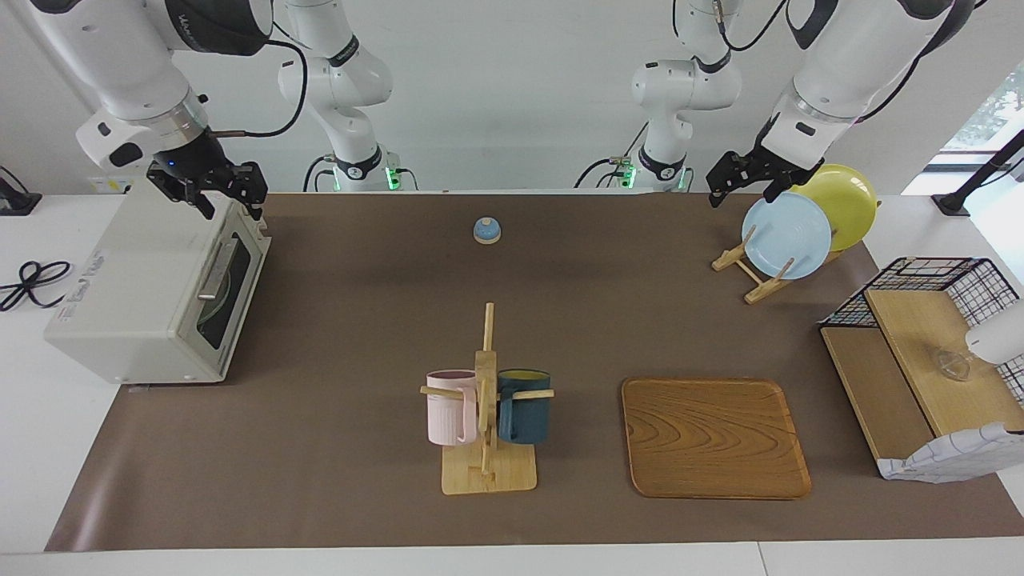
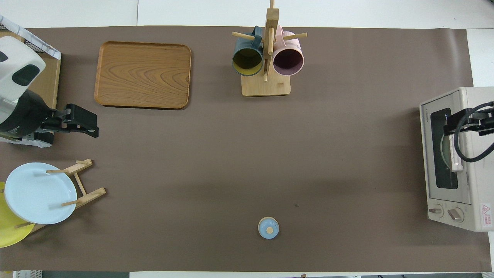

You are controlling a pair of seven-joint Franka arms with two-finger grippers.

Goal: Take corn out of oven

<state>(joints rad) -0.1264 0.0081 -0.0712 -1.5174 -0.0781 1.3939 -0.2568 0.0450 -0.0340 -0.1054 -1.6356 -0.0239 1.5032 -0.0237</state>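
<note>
The off-white oven (image 1: 144,280) stands at the right arm's end of the table, its dark glass door shut and its bar handle (image 1: 216,268) facing the table's middle. The corn is hidden; only a pale round shape shows through the glass. My right gripper (image 1: 230,204) hangs in the air over the oven's top edge by the door, fingers apart and holding nothing. From overhead it (image 2: 447,125) covers part of the oven (image 2: 474,162) door. My left gripper (image 1: 742,194) waits open and empty above the table beside the plate rack; overhead it (image 2: 88,129) shows too.
A rack holds a light blue plate (image 1: 786,236) and a yellow plate (image 1: 848,200). A mug tree (image 1: 486,392) with a pink and a dark blue mug stands mid-table, beside a wooden tray (image 1: 714,438). A small blue bell (image 1: 486,230) sits near the robots. A wire shelf (image 1: 920,352) stands past the tray.
</note>
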